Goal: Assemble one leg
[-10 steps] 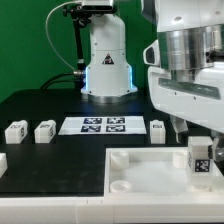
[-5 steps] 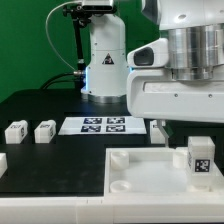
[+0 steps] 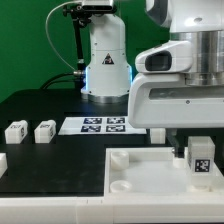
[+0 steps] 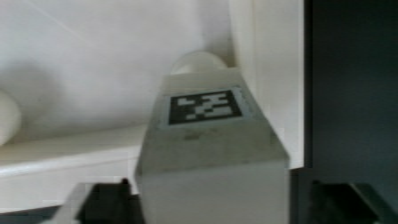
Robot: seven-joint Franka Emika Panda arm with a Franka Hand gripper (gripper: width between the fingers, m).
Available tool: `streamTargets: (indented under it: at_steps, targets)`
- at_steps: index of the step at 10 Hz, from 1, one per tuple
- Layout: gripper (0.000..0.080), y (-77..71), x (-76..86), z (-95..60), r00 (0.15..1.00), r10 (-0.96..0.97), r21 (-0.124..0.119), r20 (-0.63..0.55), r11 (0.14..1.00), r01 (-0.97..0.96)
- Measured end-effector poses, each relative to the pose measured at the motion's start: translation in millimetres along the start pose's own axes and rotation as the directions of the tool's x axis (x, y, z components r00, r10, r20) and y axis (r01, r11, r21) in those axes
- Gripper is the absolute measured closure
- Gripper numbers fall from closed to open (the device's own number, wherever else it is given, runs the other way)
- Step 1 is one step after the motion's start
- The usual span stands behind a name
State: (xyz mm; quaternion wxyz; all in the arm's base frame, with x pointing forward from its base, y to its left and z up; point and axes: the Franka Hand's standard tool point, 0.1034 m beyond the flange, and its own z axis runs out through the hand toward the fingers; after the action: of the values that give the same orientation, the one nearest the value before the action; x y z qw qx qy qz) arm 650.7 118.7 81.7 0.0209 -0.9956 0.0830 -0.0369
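The leg (image 3: pixel 200 160) is a small white post with a tag on its face. It stands upright in the corner of the large white tray-like piece (image 3: pixel 140 175) nearest the exterior view's right. My gripper (image 3: pixel 196 146) hangs straight over it, its white hand filling the upper right of that view. In the wrist view the leg (image 4: pixel 210 140) is between my two dark fingers (image 4: pixel 98 205), which stand open at its sides; my gripper (image 4: pixel 217 206) is not shut on it. The leg's lower end is hidden against the tray.
Two loose white legs (image 3: pixel 14 131) (image 3: pixel 44 131) lie on the black table at the exterior view's left. Another (image 3: pixel 158 133) is partly hidden behind my hand. The marker board (image 3: pixel 95 125) lies in front of the robot base (image 3: pixel 105 60).
My hand has shifted slightly toward the exterior view's right and turned over the leg. The leg stays in the same place in the tray.
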Motion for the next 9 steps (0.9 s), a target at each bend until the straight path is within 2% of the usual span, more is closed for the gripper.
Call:
streamTargets:
  at_steps: [1, 2, 4, 5, 6, 7, 9]
  targets:
    - [0.0446, -0.1, -0.1, 0.0, 0.994, 0.106, 0.001, 0.001, 0.994, -0.106]
    - [0.0503, 3.9, 0.3, 0.4, 0.976, 0.218, -0.004, 0.0, 0.976, -0.218]
    - [0.0503, 6.5, 0.3, 0.9, 0.916, 0.401, -0.005, 0.0, 0.916, -0.401]
    - [0.0503, 11.1, -1.5, 2.0, 0.799, 0.602, 0.005, -0.003, 0.799, -0.602]
    - [0.0503, 14.5, -3.2, 2.2, 0.674, 0.738, 0.025, 0.006, 0.674, -0.738]
    - [0.0503, 15.6, -4.7, 2.2, 0.554, 0.832, 0.025, 0.02, 0.554, -0.832]
    - [0.0502, 14.4, -7.9, 2.2, 0.394, 0.919, 0.01, 0.024, 0.394, -0.919]
